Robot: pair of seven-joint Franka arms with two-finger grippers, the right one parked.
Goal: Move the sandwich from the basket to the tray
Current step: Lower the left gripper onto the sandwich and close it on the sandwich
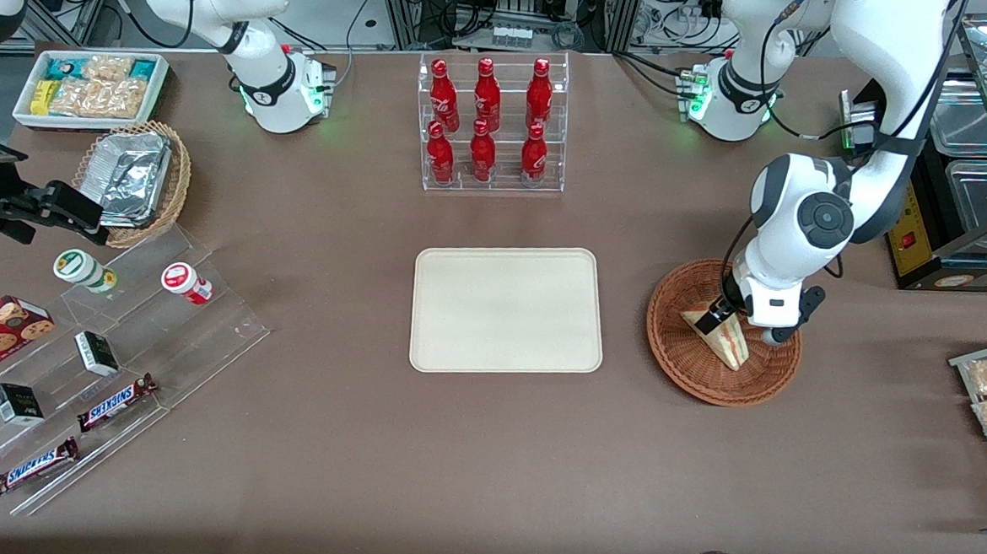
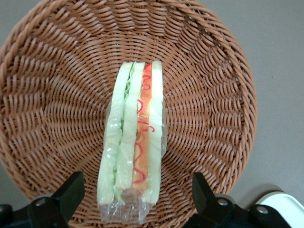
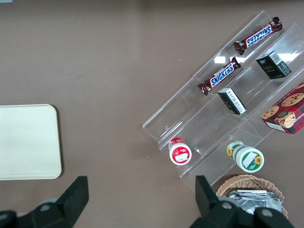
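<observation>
Covering the counter is brown matting — cables and racks crowd the room's edge. Inside the basket lies the sandwich, its long axis running between the gripper fingers, spread apart; the tray sits beside it.

Our left arm reached down from its base, elbow bent high and wrist pointed nearly straight at the table. Our gripper hung above the basket, its two fingers spread wide apart, one on either side of the sandwich, neither of them touching it.
</observation>
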